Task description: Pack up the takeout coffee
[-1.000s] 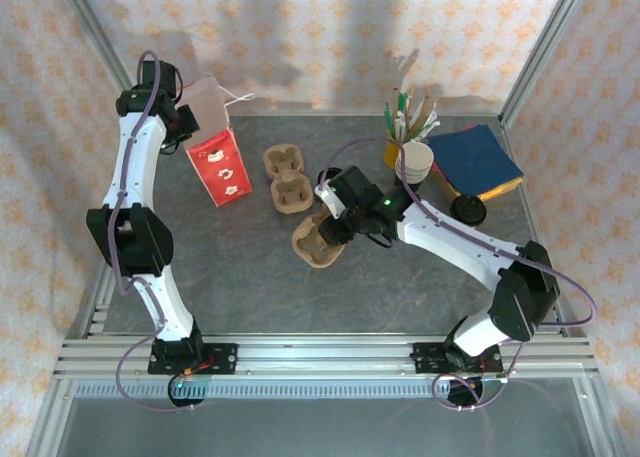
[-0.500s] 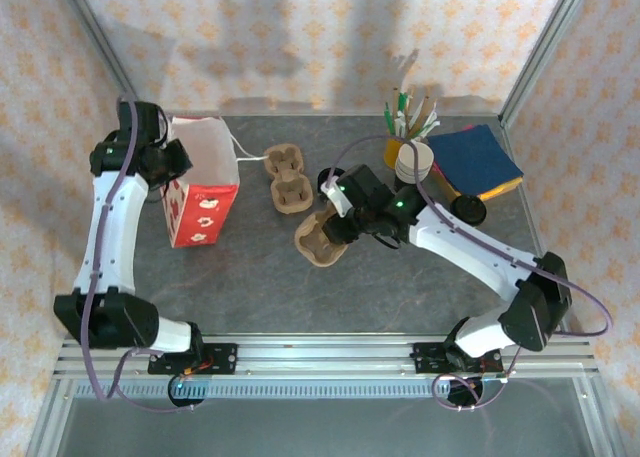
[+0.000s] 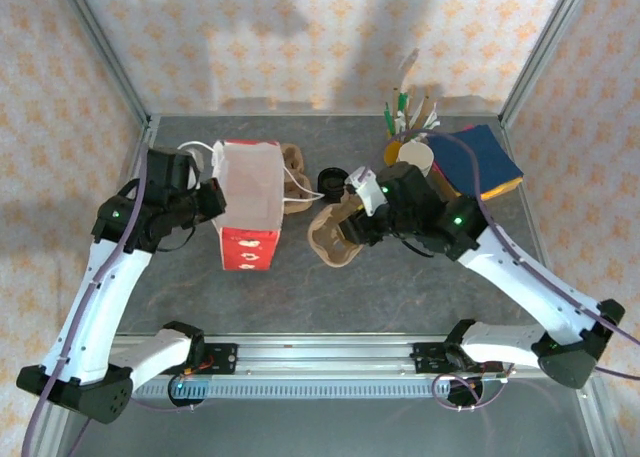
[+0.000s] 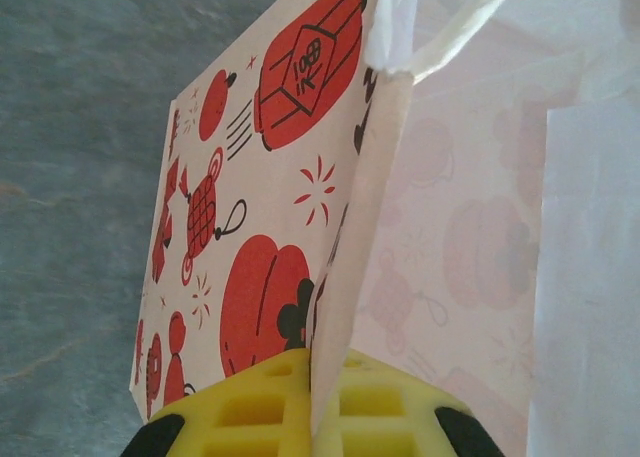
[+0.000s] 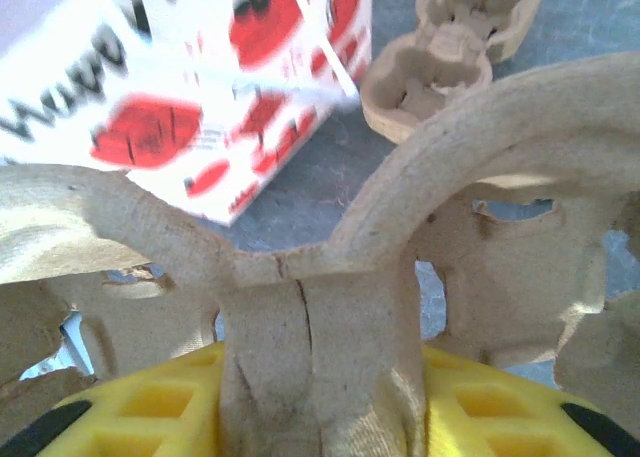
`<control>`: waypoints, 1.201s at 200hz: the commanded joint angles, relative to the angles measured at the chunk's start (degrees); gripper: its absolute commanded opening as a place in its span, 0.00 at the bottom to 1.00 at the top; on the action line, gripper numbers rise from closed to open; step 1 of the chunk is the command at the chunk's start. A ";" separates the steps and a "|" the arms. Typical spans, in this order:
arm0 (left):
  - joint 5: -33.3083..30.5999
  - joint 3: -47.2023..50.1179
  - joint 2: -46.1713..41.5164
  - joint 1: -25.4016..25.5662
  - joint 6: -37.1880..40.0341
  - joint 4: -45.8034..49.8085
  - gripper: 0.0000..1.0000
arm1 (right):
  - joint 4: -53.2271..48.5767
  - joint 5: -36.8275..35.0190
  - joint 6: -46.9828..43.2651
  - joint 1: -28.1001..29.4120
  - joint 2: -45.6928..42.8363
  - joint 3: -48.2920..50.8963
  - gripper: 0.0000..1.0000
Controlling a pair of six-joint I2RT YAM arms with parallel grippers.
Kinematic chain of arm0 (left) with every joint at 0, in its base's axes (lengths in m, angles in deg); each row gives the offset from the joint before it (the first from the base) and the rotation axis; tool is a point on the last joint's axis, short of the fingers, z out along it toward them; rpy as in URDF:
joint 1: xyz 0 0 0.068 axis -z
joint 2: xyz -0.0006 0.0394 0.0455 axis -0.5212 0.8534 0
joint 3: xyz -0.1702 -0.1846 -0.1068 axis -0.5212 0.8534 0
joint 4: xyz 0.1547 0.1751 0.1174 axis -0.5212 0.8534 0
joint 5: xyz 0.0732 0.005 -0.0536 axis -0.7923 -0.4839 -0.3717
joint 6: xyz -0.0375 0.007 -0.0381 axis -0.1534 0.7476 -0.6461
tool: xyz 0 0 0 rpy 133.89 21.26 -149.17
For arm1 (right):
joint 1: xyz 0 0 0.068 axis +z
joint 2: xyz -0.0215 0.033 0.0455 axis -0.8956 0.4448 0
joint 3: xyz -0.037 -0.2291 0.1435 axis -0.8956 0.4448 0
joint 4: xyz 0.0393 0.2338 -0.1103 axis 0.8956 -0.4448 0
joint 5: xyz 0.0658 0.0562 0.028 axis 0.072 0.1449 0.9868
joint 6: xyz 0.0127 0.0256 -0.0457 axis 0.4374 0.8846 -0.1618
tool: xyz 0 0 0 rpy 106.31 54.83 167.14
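On the worktop (image 3: 420, 277) a paper bag (image 3: 250, 202) is gripped by its wall in the left pincer (image 3: 207, 199), a cup carrier (image 3: 335, 235) is clamped in the right pincer (image 3: 360, 222), and the lidded coffee (image 3: 330, 184) is stood just beyond the carrier, nearer that pincer than the left.

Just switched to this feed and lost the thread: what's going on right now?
The left gripper is shut on the rim of the red-and-white bag, holding it upright. The right gripper is shut on a pulp carrier beside the bag. The coffee stands on the table just beyond the carrier, not yet packed.
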 commanded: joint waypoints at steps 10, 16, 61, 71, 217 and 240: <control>2.80 2.33 -1.31 4.87 -4.68 -0.47 0.00 | -3.22 -0.06 1.61 0.33 -3.04 -4.44 0.38; 3.40 2.79 -1.42 5.93 -5.03 -1.01 0.00 | -3.34 0.13 2.23 0.34 -3.43 -4.68 0.38; 4.98 4.82 -0.09 12.69 -6.91 -4.91 0.00 | -5.76 0.21 4.16 0.34 -7.85 -5.35 0.38; 6.02 5.22 -0.05 13.62 -7.69 -6.55 0.00 | -5.88 -0.06 4.43 0.29 -8.78 -5.44 0.38; 18.14 9.14 8.23 19.48 0.39 -21.28 0.00 | -10.54 4.58 -1.47 0.33 3.53 -18.08 0.39; 19.51 9.26 7.86 19.26 1.29 -22.76 0.00 | -11.36 5.95 -1.78 0.29 6.94 -19.44 0.39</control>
